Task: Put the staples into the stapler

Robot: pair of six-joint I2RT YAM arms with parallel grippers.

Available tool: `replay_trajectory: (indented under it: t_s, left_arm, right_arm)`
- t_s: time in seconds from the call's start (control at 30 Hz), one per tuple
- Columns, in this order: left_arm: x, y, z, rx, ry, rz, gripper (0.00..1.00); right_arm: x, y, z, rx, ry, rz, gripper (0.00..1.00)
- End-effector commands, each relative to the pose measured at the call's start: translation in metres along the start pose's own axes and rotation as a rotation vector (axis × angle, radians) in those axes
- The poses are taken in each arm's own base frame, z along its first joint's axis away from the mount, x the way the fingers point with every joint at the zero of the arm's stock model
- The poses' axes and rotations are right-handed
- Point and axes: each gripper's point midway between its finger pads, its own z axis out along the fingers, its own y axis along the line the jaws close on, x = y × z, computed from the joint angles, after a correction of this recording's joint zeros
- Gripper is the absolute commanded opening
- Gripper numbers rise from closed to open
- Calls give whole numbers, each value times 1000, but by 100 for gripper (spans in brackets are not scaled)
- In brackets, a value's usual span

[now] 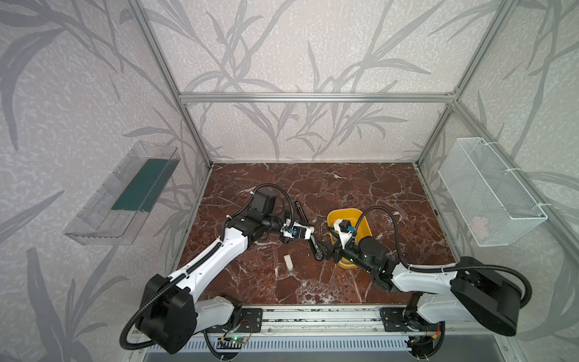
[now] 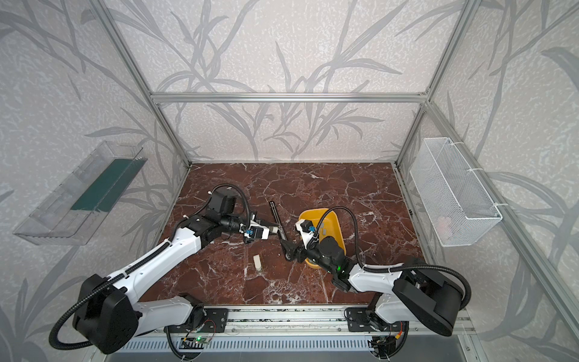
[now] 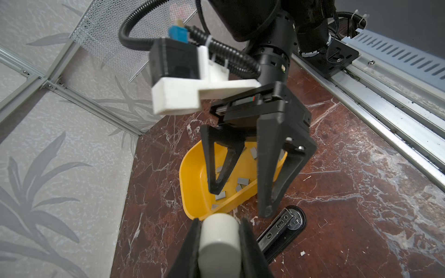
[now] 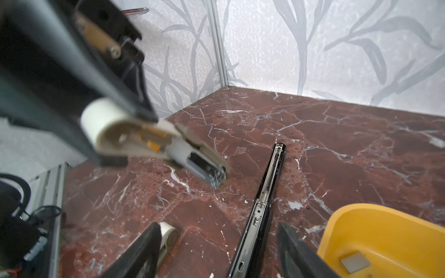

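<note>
A black stapler lies opened out flat on the marble table, its metal channel facing up. My right gripper hangs open well above the table, touching nothing. Several grey staples lie in a yellow tray. My left gripper is shut on a cream mini stapler, held in the air beside the black stapler.
A second cream mini stapler lies on the table near the front. A white wire basket hangs on the right wall. A clear plastic bin hangs on the left wall. The metal rail runs along the front edge.
</note>
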Motion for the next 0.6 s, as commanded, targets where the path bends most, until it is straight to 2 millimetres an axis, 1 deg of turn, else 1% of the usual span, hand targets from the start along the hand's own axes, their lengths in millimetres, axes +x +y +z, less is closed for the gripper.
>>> replay_trajectory:
  t_s: [0.0,0.1,0.23,0.43,0.5,0.57]
  left_arm:
    - [-22,5,-7,-11,-72,32,0]
    - [-25,2,-7,6,-96,21,0]
    - [-27,0,-6,30,-115,9,0]
    - [-38,-3,-7,49,-170,10,0]
    - [-40,-3,-7,52,-182,13,0]
    - [-40,-4,-7,52,-178,13,0]
  right_arm:
    - [-45,19,-6,-94,-232,-130,79]
    - [-35,37,3,-197,-203,-166,79]
    - [-29,45,7,-223,-189,-198,79]
    - [-34,49,4,-226,-207,-207,80]
    - [-41,48,3,-218,-209,-186,80]
    - [-46,48,7,-203,-149,-159,81]
